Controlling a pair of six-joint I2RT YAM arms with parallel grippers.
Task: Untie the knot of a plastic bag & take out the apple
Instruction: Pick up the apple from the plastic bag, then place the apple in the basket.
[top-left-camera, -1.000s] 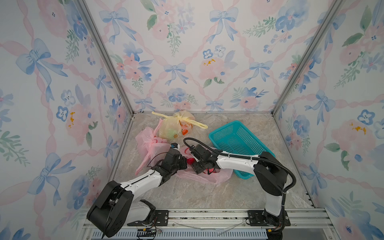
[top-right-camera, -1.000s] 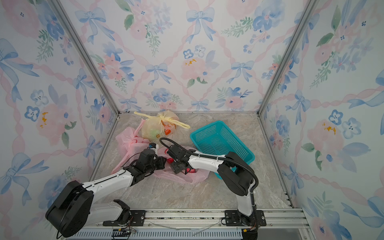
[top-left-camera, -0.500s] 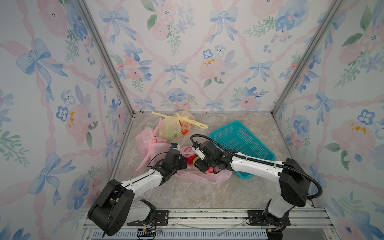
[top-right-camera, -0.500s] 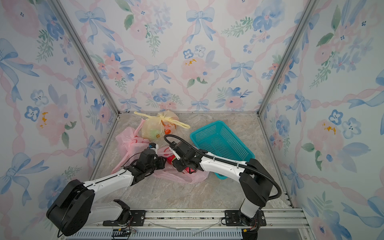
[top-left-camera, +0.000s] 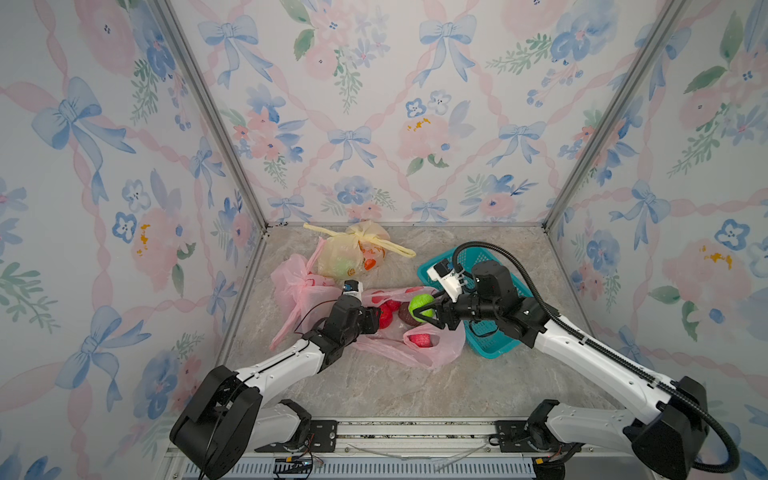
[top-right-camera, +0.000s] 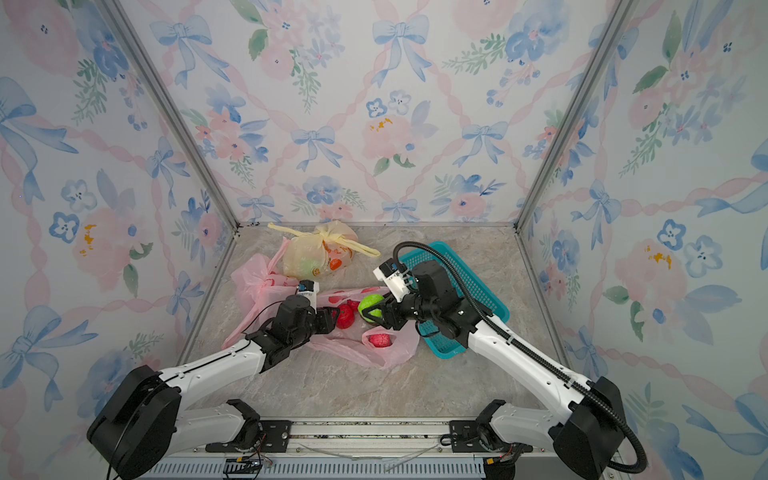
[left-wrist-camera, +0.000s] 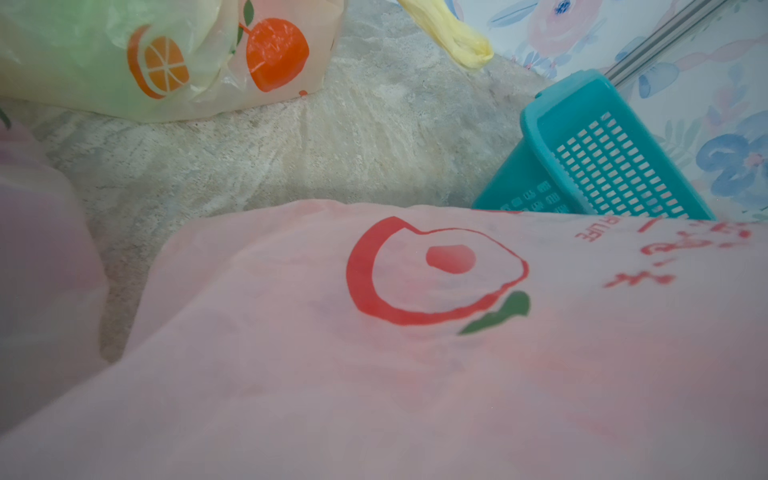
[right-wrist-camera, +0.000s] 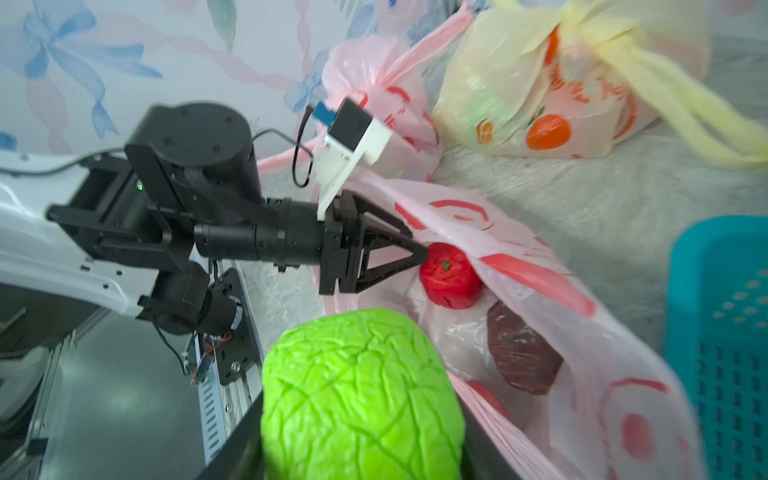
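Nearest the front rail, both arms stretch over the table (top-left-camera: 374, 395) toward the middle. The pink bag (top-left-camera: 395, 353) lies slumped there with its mouth open and no knot visible on it, so the untying looks done. The left gripper (top-left-camera: 374, 321) sits at the bag's mouth, tips just beside a red fruit (right-wrist-camera: 449, 276). Its fingers show edge-on and plastic film fills its wrist view, so it's unclear whether they are released or pinching plastic. Another red fruit (top-left-camera: 419, 340) and a dark fruit (right-wrist-camera: 521, 353) lie inside the bag. The right gripper (top-left-camera: 424, 309) is clamped on the green apple (top-left-camera: 419, 302), a finger on each side. It holds the apple above the bag's opening, clear of the film and near the basket (top-left-camera: 484, 352). Judgement: extraction is basically complete, assuming the green one is the target. What's left is carrying it off and setting it down, probably in the basket just behind the right wrist. Further back, a second pink bag (top-left-camera: 295, 286) lies by the left wall. A yellow bag (top-left-camera: 340, 259) sits knotted at the rear.
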